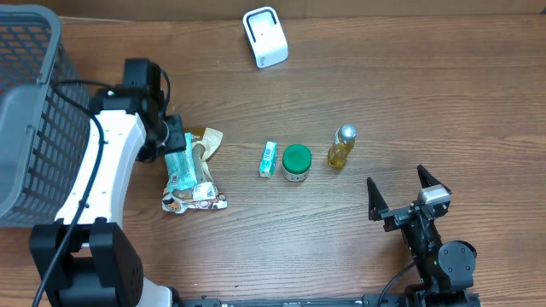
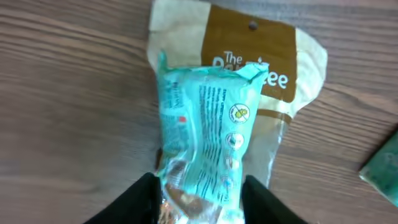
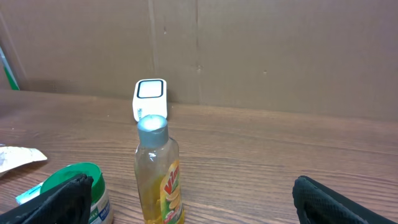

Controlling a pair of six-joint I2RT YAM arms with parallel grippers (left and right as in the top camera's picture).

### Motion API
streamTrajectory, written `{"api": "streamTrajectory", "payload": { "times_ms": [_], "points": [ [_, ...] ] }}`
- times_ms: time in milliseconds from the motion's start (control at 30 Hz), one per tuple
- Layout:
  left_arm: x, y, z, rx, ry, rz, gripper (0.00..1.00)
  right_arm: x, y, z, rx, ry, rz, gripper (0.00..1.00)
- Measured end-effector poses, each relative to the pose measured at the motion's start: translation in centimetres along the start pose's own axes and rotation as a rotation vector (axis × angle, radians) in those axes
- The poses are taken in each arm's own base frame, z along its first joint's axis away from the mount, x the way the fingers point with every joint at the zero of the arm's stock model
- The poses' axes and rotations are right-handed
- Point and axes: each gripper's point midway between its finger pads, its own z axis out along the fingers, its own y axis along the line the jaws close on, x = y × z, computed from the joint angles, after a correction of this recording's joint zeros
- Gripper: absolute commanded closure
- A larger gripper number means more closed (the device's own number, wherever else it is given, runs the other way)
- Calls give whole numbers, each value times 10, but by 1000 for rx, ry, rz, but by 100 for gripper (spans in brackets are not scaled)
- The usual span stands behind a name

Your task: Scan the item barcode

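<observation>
Nothing is scanned yet, I think. My left gripper (image 2: 199, 179) is at the near end of the teal packet (image 1: 181, 164), down on the table (image 1: 478, 102), well apart from the white scanner (image 1: 265, 37). My right gripper (image 1: 395, 175) is wide open, empty.

grey basket (image 1: 21, 111), green-lidded jar (image 1: 296, 162), yellow bottle (image 1: 341, 147)

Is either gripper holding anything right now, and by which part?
The left gripper straddles the near end of the teal packet; whether it pinches yet cannot be told. The right gripper is open, holding nothing.
</observation>
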Motion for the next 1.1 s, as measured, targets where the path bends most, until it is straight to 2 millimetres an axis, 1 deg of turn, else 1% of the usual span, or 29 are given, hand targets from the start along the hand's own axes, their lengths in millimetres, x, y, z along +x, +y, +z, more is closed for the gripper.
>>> {"api": "streamTrajectory", "payload": {
  "times_ms": [67,133,267,333,500,567,600,767,1100],
  "points": [
    [8,-4,16,29,15,0,59,0,0,0,0,0,0,0],
    [12,-9,27,60,18,0,60,0,0,0,0,1,0,0],
    [16,-14,39,99,17,1,62,0,0,0,0,0,0,0],
    [20,-15,44,108,22,1,66,0,0,0,0,0,0,0],
    [24,-16,54,119,20,-4,73,0,0,0,0,0,0,0],
    [25,-16,60,123,14,-7,81,0,0,0,0,1,0,0],
    [27,-16,63,124,14,-10,83,0,0,0,0,0,0,0],
    [27,-16,67,130,-12,-9,96,0,0,0,0,1,0,0],
    [26,-16,69,137,-37,-8,96,0,0,0,0,0,0,0]
  ]
}}
